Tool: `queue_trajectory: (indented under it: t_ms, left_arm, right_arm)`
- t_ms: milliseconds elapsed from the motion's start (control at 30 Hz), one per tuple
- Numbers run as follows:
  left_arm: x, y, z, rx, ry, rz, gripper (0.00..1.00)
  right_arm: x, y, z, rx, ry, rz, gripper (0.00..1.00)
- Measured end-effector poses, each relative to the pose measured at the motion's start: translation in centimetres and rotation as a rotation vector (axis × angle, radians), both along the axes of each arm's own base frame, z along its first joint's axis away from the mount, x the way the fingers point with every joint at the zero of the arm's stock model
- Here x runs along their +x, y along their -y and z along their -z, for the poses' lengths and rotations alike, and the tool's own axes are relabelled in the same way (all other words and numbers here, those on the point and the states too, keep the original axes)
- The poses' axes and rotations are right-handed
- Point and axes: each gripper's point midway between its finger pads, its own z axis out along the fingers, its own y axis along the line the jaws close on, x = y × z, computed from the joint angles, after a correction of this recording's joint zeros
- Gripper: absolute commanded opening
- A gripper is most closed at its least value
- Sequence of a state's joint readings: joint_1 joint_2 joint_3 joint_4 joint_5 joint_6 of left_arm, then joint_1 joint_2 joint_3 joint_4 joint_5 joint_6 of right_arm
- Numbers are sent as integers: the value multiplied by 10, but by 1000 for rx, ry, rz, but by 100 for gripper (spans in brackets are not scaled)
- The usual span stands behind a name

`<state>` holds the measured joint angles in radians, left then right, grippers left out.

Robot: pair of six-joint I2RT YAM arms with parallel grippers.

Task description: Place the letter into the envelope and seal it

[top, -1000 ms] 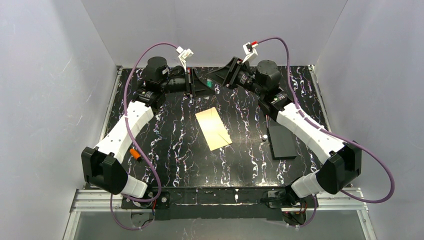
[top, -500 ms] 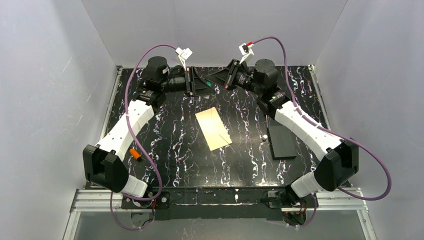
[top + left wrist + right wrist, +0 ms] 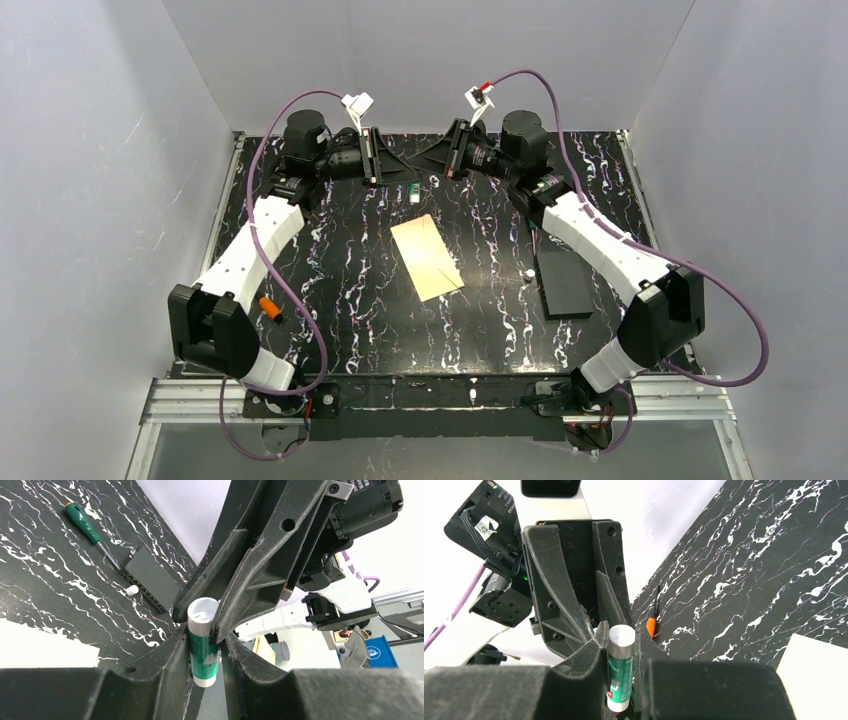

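Observation:
The envelope (image 3: 428,257), a cream-tan oblong with a V-shaped line, lies flat mid-table; its edge shows in the left wrist view (image 3: 45,652) and the right wrist view (image 3: 819,675). No separate letter shows. My left gripper (image 3: 403,178) and right gripper (image 3: 427,166) meet tip to tip above the back of the table. Both are shut on one green-and-white glue stick (image 3: 413,192). In the left wrist view my left gripper (image 3: 205,642) clamps the stick's green body (image 3: 203,650). In the right wrist view my right gripper (image 3: 620,655) clamps the stick (image 3: 620,670).
A black block (image 3: 563,283) and a small white piece (image 3: 527,273) lie at the right. An orange-handled tool (image 3: 268,306) lies at the left. A green-handled screwdriver (image 3: 82,522) lies beyond the block. Grey walls close three sides.
Both wrists have moved only slightly. The glue stick now shows just in front of the fingertips from above. The envelope has not moved.

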<state>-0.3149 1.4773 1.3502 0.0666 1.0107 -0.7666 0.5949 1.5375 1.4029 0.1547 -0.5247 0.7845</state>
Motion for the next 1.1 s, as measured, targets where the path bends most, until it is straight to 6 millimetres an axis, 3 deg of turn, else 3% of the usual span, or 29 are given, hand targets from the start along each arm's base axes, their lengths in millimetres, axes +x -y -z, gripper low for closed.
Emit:
queue_trajectory:
  t_ms: [200,333,400,467,500,567,633,767,900,967,1100]
  left_arm:
    - [7,-2,7,1,-41,-13,0]
    - [10,0,10,-7,-78,-15,0]
    - [12,1,12,-10,-100,-18,0]
    - [14,2,13,-15,-120,-22,0]
    - [14,3,14,-15,-132,-21,0]
    - [14,6,19,-12,-160,-15,0]
    - [14,7,26,-5,-181,-19,0]
    - [14,6,49,31,-237,-48,0]
    - [22,-7,87,113,-306,-145,0]
    - [27,-16,106,166,-333,-202,0]
    - [34,-29,126,240,-343,-282,0]
  right_arm:
    - [7,-3,7,15,-51,4,9]
    - [11,-2,9,16,-81,27,17]
    - [13,-1,11,15,-101,45,39]
    - [17,0,12,18,-118,70,67]
    - [19,0,11,25,-128,85,75]
    - [26,3,13,17,-123,136,87]
    - [35,11,20,-17,-137,213,88]
    - [52,50,54,-162,-227,428,84]
    - [60,127,112,-455,-338,711,74]
    - [47,161,142,-627,-403,796,73]
    - [5,203,187,-873,-511,831,70]
